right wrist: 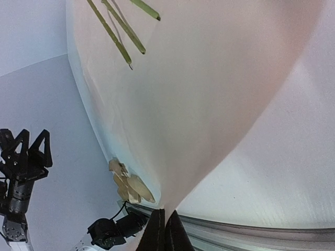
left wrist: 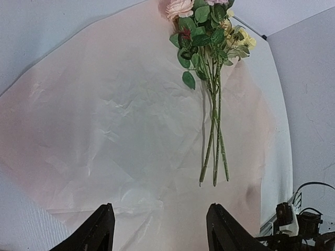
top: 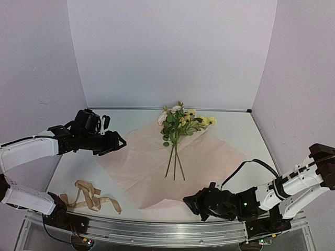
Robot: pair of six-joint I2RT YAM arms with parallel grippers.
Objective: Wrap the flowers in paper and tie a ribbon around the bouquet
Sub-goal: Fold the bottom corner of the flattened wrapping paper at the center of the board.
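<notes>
1. Top view: the flowers lie on the pink paper, blooms at its far edge. The ribbon sits apart, near-left. The right gripper seems to meet the paper's near corner.
2. Left wrist: the left gripper gapes wide over the paper, holding nothing.
3. Right wrist: the fingers are pinched tight on the paper's corner.

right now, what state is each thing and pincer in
paper: mostly flat, near corner pinched and lifted
flowers: lying on the paper, unwrapped
ribbon: loose curl left of the paper, untied
left pincer: open, empty, over the paper
right pincer: shut on the paper's near corner
</notes>
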